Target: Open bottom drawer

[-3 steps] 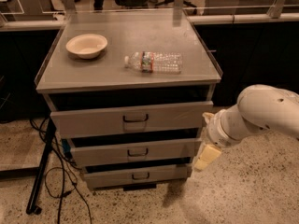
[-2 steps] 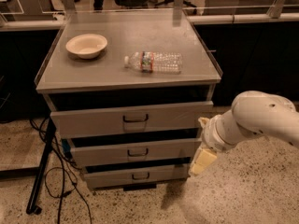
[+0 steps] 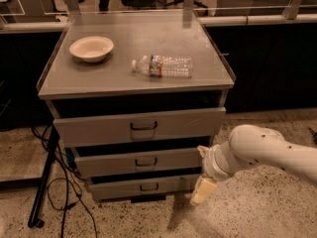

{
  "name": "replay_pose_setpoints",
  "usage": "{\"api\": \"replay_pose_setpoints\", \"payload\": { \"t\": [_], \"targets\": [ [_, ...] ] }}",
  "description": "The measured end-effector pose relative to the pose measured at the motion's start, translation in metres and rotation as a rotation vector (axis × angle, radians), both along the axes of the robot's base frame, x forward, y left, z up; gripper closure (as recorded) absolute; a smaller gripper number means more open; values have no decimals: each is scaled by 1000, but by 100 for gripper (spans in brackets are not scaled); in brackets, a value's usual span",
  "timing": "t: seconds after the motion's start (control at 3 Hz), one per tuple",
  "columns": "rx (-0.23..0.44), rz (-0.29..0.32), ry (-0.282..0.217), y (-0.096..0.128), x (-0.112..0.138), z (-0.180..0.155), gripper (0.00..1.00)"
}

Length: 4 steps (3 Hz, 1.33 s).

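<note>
A grey metal cabinet has three drawers. The bottom drawer has the shortest front and a small dark pull handle at its centre; its front stands a little out from the cabinet frame. The mid drawer and the tall top drawer are above it. My gripper hangs at the end of the white arm, low by the right end of the bottom drawer's front and to the right of its handle.
On the cabinet top lie a cream bowl and a plastic water bottle on its side. Black cables and a stand leg are on the speckled floor at the left. Dark counters run behind.
My arm and gripper have moved down and slightly left, closer to the right end of the bottom drawer. The drawers have not moved.
</note>
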State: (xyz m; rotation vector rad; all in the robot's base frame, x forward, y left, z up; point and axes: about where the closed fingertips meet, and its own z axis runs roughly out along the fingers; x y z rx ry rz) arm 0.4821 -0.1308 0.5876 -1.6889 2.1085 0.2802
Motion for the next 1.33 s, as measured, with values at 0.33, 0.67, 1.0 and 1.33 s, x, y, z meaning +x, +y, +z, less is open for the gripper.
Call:
{"api": "replay_pose_setpoints", "payload": {
  "t": [0.33, 0.67, 1.0, 1.33],
  "targets": [
    [16, 13, -4, 4, -6, -31, 0],
    [31, 21, 2, 8, -7, -65, 0],
    [28, 11, 27, 8, -9, -103, 0],
    [28, 11, 27, 8, -9, -103, 0]
  ]
}}
